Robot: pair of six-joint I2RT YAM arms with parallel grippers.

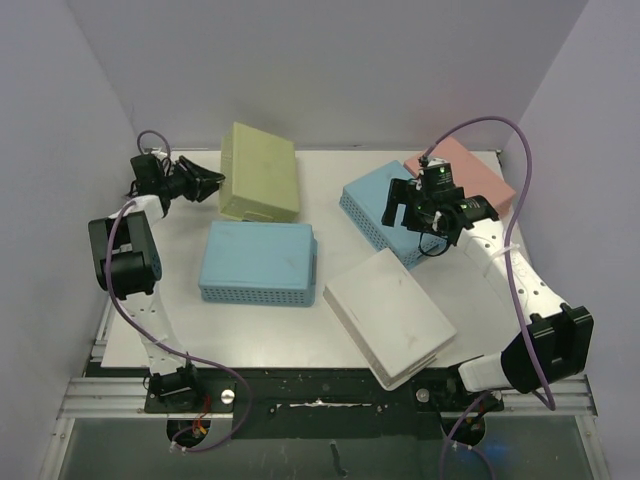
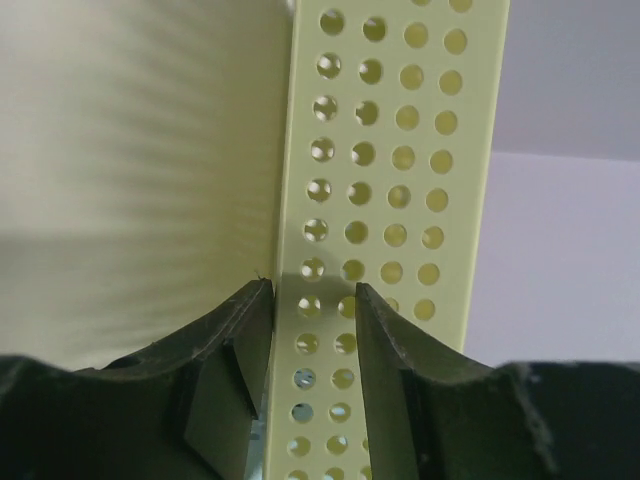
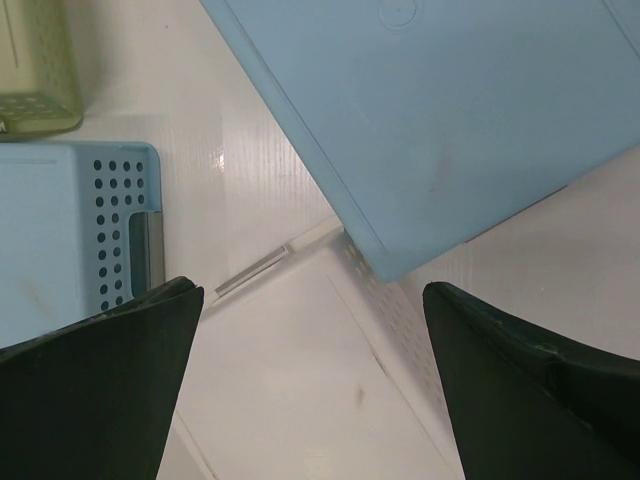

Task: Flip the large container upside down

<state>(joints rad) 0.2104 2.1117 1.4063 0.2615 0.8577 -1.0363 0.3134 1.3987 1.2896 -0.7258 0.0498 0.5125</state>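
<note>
The yellow-green perforated container [image 1: 262, 170] is tilted up at the back left of the table, its left side raised. My left gripper [image 1: 212, 183] is at its left side wall. In the left wrist view the perforated wall [image 2: 380, 150] runs up the middle of the frame, and my left gripper [image 2: 313, 300] stands partly open in front of it. One finger is at the wall's open rim, and nothing is clamped between the fingers. My right gripper [image 1: 430, 222] is wide open and empty above a blue container [image 1: 375, 205]. It shows as well in the right wrist view [image 3: 312, 300].
A second blue container [image 1: 258, 262] lies bottom up left of centre. A white container [image 1: 390, 315] lies bottom up at the front right, and the right blue container [image 3: 460, 110] overlaps its corner [image 3: 300, 390]. A pink container [image 1: 470, 170] lies at the back right. Walls enclose the table.
</note>
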